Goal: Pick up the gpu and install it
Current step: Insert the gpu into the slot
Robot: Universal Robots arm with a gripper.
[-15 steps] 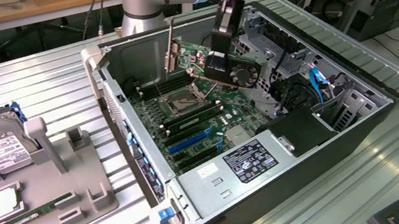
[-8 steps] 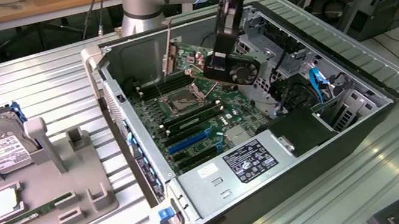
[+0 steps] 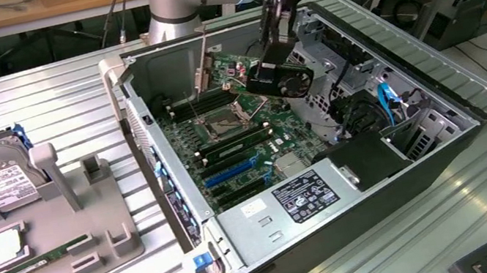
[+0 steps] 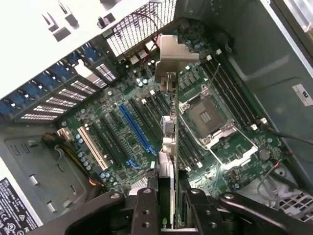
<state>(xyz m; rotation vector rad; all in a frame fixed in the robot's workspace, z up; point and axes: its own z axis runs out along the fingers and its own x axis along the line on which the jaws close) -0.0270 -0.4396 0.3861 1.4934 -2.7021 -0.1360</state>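
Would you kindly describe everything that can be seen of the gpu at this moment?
The gpu is a thin, flat circuit card, seen edge-on in the wrist view, with a silver metal bracket at its far end. It is clamped at its near end between the jaws and stands on edge inside the open computer case, over the green motherboard, with the bracket toward the case's vented rear wall. Its lower edge touches no slot.
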